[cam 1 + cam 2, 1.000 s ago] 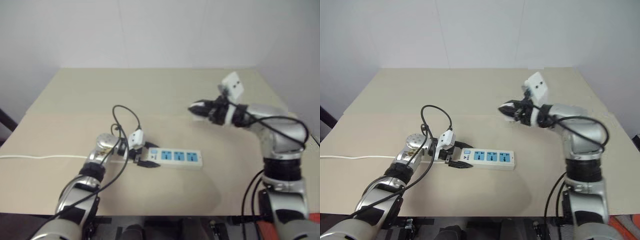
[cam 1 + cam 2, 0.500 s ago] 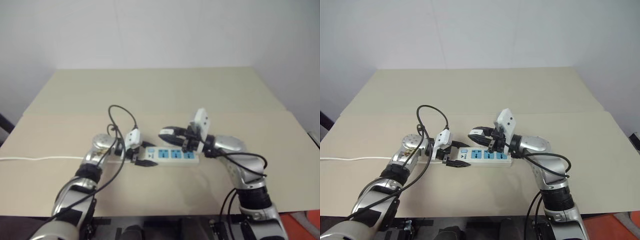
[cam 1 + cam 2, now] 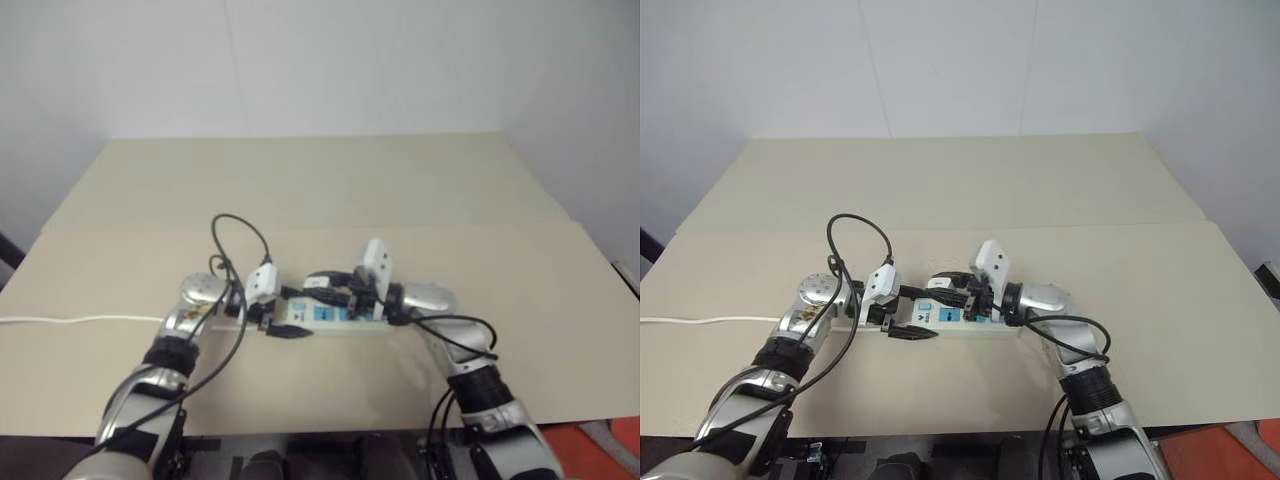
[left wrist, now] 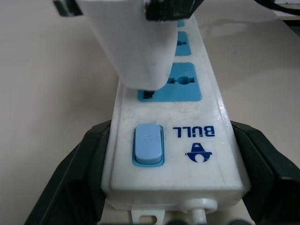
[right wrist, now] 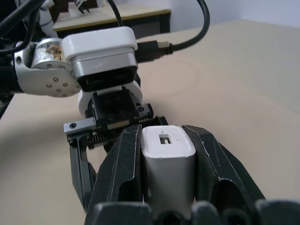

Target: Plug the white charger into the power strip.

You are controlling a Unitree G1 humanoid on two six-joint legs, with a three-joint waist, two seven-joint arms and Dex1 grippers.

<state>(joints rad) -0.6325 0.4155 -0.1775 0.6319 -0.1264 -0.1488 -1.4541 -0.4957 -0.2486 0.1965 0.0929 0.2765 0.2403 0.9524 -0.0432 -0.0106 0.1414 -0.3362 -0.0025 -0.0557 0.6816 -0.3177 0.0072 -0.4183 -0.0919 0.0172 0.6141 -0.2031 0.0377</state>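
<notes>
While the right claw [image 5: 166, 187] clamps the white charger [image 5: 168, 161], it sits over the power strip [image 4: 174, 140].
Left claw [image 4: 171, 178] grips the strip's switch end; prongs hidden.

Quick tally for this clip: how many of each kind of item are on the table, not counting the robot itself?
White charger: 1
Power strip: 1, with 3 blue socket faces
Total: 2 items
</notes>
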